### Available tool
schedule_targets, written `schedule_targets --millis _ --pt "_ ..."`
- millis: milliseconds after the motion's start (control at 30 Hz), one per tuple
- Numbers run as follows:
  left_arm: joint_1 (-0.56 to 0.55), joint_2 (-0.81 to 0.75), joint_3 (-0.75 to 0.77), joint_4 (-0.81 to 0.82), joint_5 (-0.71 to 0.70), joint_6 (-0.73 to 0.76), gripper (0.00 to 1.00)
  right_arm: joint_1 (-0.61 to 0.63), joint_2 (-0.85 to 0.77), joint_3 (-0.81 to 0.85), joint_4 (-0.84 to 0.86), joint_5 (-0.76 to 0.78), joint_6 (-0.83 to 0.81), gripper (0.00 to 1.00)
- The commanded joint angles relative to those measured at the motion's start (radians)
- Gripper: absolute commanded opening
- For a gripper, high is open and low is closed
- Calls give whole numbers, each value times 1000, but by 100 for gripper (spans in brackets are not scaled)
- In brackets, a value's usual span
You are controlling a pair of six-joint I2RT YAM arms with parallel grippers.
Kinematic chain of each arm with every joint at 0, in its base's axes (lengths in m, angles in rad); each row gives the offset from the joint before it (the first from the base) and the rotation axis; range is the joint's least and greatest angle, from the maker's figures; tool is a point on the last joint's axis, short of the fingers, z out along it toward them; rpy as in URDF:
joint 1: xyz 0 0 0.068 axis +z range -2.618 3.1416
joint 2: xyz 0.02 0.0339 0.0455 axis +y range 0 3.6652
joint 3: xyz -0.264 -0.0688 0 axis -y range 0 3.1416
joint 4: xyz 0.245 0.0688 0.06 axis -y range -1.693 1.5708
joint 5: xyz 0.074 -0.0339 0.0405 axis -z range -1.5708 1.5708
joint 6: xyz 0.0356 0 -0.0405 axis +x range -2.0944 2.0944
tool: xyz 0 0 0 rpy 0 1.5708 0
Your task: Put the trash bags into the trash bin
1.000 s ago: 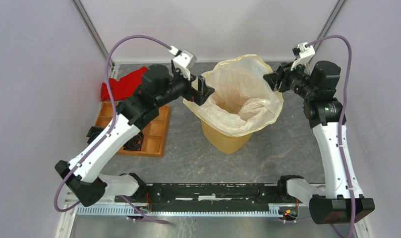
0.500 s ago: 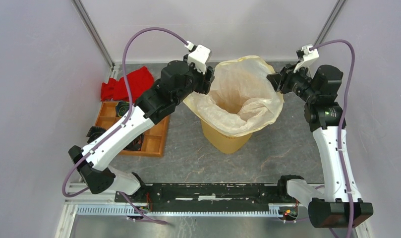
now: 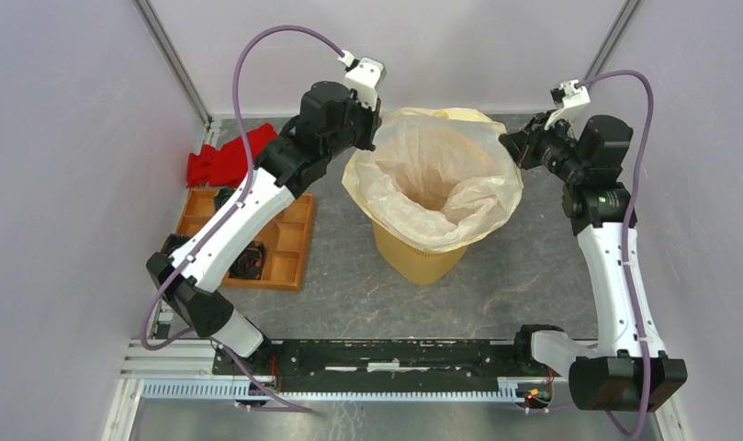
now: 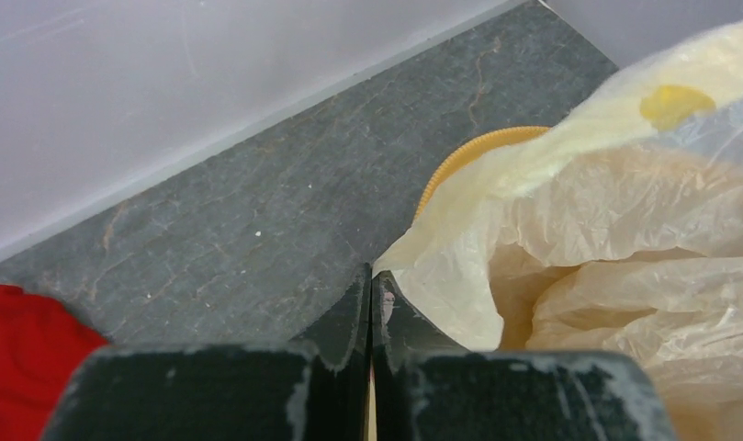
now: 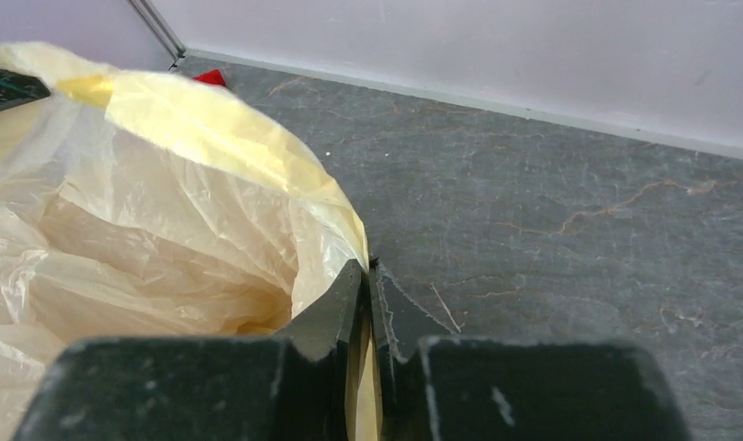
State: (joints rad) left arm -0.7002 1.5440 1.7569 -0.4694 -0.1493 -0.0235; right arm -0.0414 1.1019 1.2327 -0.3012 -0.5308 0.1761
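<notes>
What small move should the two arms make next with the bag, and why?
Probably draw both pinched edges outward and down over the rim of the trash bin. The left gripper and the right gripper are each shut on the edge of the trash bag, at opposite sides, and it already hangs open inside.

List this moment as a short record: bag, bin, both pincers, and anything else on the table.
bag: trash bag open inside the trash bin, its rim spread over the bin's edge
left arm: left pincer shut on the bag's far-left rim
right arm: right pincer shut on the bag's far-right rim
bystanders: red cloth and orange tray, both left of the bin and apart from it
</notes>
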Motion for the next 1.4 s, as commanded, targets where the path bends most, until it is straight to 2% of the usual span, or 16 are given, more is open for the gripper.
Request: schedule_targets --millis 0,133,367,533,700,833,933,1133,1367 --pt "78 51 66 -22 97 -94 2 -6 35 2 9 13 -3 10" --pt "115 118 124 -35 137 -140 2 -6 80 9 -10 70 -13 9" --pt "159 213 150 12 272 -205 2 -6 177 51 -21 46 -3 10" --pt "181 246 131 28 287 -238 2 -5 234 63 -23 67 -4 19" --pt "213 257 98 23 295 -278 2 0 274 44 -17 54 1 21" --pt "225 227 25 22 305 -288 2 23 272 11 -9 65 -1 28" --pt "229 171 -63 38 318 -301 2 35 260 -12 -16 90 -3 28" --pt "243 56 -204 84 308 -315 2 85 230 -43 -60 247 -58 32" --pt "245 -57 -296 77 254 -317 2 140 208 65 -182 417 -110 45"
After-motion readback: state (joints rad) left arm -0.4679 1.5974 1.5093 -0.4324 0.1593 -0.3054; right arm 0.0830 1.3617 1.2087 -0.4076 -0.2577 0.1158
